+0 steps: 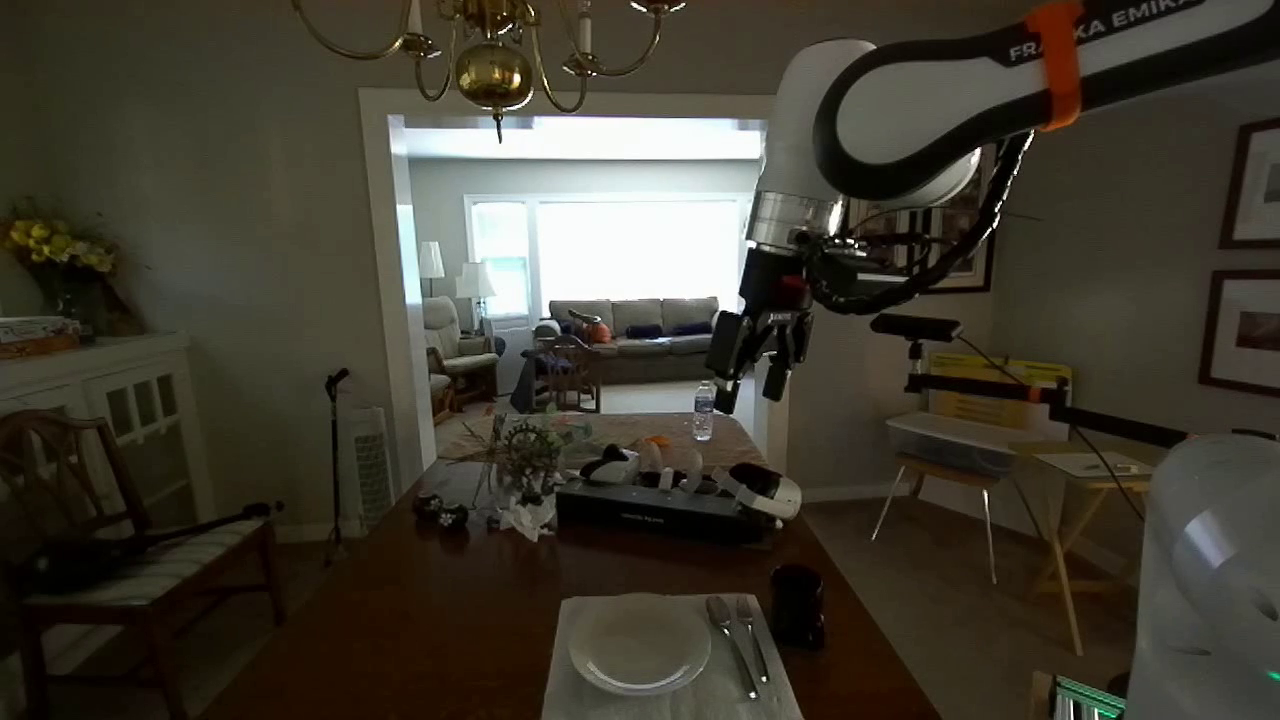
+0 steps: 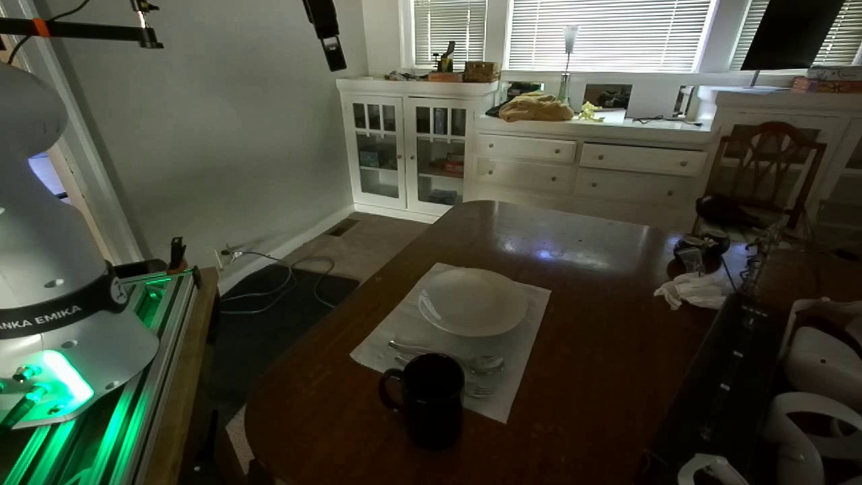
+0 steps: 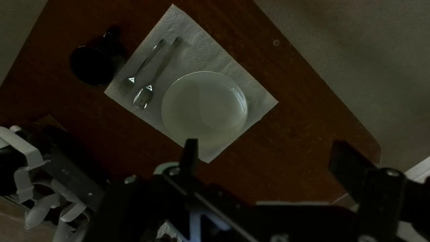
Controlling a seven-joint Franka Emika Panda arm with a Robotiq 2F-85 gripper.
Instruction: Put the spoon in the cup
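The silvery spoon (image 1: pixel 736 652) lies flat on a white paper napkin (image 1: pixel 575 695), between the round white plate (image 1: pixel 640 645) and the fork (image 1: pixel 757 640). In the wrist view the whole spoon (image 3: pixel 163 64) shows; in an exterior view the cup hides part of the spoon (image 2: pixel 486 364). The black cup (image 1: pixel 797 605) stands upright with its handle beside the napkin, on the fork's side; it also shows in the wrist view (image 3: pixel 92 65) and an exterior view (image 2: pixel 431 411). My gripper (image 1: pixel 752 392) is open and empty, high above the table. In the wrist view its fingers (image 3: pixel 265 148) are wide apart.
A long black box (image 1: pixel 660 512) with white headset-like devices lies across the table beyond the napkin. A dried plant (image 1: pixel 530 460), crumpled white paper (image 1: pixel 528 515) and a water bottle (image 1: pixel 704 412) stand near it. A chandelier (image 1: pixel 494 75) hangs above.
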